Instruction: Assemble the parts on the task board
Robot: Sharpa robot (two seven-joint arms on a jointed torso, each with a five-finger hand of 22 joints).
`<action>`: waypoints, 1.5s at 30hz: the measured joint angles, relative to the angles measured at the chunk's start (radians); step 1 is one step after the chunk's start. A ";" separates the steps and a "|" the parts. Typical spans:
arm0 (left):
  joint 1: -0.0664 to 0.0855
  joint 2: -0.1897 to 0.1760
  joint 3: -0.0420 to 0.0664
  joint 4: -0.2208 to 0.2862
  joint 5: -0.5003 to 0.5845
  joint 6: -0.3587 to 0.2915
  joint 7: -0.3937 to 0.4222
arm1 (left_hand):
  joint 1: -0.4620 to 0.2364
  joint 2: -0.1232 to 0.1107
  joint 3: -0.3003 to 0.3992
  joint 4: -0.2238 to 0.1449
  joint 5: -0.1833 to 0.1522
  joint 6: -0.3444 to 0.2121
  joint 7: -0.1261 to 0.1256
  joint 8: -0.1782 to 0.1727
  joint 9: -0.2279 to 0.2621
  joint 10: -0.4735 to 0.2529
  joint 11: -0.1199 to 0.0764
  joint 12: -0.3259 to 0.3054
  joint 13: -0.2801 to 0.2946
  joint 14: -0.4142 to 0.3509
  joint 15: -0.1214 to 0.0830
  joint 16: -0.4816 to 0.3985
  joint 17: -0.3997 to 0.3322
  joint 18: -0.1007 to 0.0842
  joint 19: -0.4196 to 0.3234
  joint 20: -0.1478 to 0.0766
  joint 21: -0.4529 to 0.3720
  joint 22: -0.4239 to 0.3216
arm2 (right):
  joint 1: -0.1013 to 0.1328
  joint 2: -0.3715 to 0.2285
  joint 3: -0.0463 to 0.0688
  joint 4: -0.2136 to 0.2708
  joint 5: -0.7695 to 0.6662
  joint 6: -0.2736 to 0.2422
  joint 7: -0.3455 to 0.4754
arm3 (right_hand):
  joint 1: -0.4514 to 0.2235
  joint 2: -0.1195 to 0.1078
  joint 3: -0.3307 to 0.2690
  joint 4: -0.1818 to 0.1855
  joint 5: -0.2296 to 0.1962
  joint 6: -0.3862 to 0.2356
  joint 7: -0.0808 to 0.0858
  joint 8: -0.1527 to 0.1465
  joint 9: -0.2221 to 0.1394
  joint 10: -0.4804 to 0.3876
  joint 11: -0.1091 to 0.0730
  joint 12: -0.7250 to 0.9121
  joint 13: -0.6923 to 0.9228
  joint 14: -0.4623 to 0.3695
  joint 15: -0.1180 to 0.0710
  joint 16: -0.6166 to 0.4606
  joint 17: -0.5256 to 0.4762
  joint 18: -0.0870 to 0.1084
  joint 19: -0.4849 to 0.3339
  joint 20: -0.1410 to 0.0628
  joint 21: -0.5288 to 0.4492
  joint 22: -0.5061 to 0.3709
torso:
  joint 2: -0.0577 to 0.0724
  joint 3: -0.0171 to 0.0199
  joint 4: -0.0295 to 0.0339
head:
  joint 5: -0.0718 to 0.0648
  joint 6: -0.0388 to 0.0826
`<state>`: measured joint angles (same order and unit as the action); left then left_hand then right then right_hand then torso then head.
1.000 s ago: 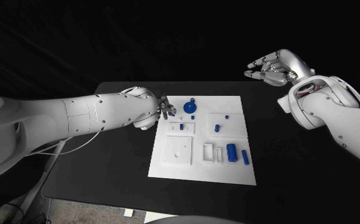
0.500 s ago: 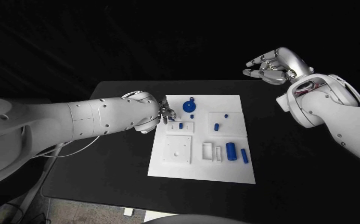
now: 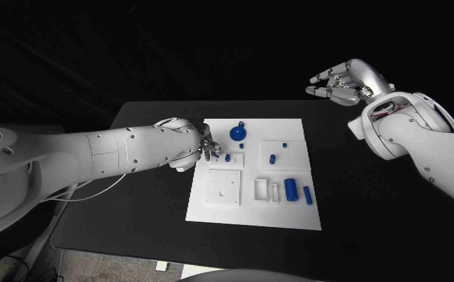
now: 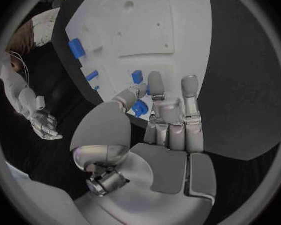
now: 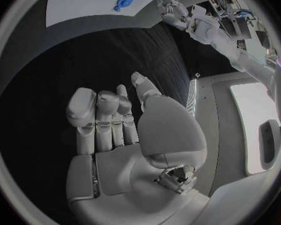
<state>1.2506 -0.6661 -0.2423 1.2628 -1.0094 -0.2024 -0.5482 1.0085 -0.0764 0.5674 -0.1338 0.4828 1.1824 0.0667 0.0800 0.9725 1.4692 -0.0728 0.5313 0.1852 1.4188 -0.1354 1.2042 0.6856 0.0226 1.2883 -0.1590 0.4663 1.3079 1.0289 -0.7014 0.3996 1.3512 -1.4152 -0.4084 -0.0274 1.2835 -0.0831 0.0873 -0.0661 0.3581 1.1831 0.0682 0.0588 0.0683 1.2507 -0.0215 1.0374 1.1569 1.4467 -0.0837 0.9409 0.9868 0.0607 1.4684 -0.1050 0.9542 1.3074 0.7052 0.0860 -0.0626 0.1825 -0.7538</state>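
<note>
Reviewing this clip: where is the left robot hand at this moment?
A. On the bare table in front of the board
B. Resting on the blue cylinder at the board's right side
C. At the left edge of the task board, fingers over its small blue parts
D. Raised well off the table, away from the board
C: the left robot hand sits at the left edge of the task board, fingertips by a small blue part.

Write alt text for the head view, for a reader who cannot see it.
A white task board with small blue parts lies on a black table. The left robot hand reaches over the board's left edge, fingertips by a small blue piece. The right robot hand is raised off to the right, away from the board, fingers curled and holding nothing.
</note>
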 measured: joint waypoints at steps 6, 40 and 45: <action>-0.003 0.002 0.000 -0.006 0.000 0.011 -0.002 | 0.000 0.000 0.000 0.000 -0.002 0.000 0.000 -0.004 0.003 0.000 0.000 0.000 0.000 0.000 0.000 0.000 0.000 0.000 0.000 0.000 0.000 0.000 | 0.000 0.000 0.000 -0.001 0.000 0.001 -0.001 | 0.000 0.000 0.000 0.000 0.010 0.000 0.000 0.000 0.000 0.000 0.000 0.000 -0.001 0.000 0.000 0.000 -0.001 0.000 0.000 0.000 0.000 0.000 | 0.000 0.0006 -0.0003 | 0.001 -0.001; -0.021 0.021 0.001 -0.034 0.006 0.030 0.000 | 0.001 0.001 -0.001 -0.001 -0.002 0.002 0.002 -0.002 0.002 0.000 0.000 0.000 -0.002 0.000 0.004 -0.001 -0.004 0.000 0.000 0.000 0.000 0.000 | 0.000 0.001 0.000 0.000 0.002 0.022 -0.006 | 0.000 0.000 0.000 0.000 0.010 -0.003 0.003 0.000 0.000 0.000 0.000 0.000 -0.001 0.000 0.000 0.000 -0.002 0.000 0.000 0.000 -0.006 0.000 | 0.000 0.0006 0.0004 | -0.006 -0.006; -0.021 0.021 0.001 -0.035 0.006 0.030 0.001 | 0.001 0.001 -0.001 -0.001 -0.004 0.003 0.002 -0.003 0.002 0.000 0.000 0.000 -0.002 0.001 0.005 -0.001 -0.004 0.000 0.000 0.000 0.000 0.000 | 0.000 0.001 0.000 0.000 0.002 0.024 -0.006 | 0.000 0.000 0.000 0.000 0.010 -0.003 0.003 0.000 0.000 0.000 0.000 0.000 -0.001 0.000 0.000 0.000 -0.002 0.000 0.000 0.000 -0.006 0.000 | 0.000 0.0003 -0.0001 | -0.007 -0.003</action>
<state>1.2292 -0.6452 -0.2413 1.2279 -1.0038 -0.1728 -0.5469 1.0094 -0.0750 0.5659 -0.1353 0.4790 1.1849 0.0689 0.0772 0.9744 1.4692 -0.0728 0.5313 0.1831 1.4201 -0.1300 1.2036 0.6816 0.0225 1.2883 -0.1590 0.4662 1.3074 1.0289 -0.6999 0.3996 1.3510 -1.4128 -0.3848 -0.0338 1.2835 -0.0831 0.0874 -0.0662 0.3680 1.1797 0.0716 0.0588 0.0683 1.2507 -0.0215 1.0374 1.1559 1.4467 -0.0837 0.9410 0.9850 0.0607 1.4683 -0.1050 0.9480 1.3073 0.7054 0.0863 -0.0627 0.1753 -0.7572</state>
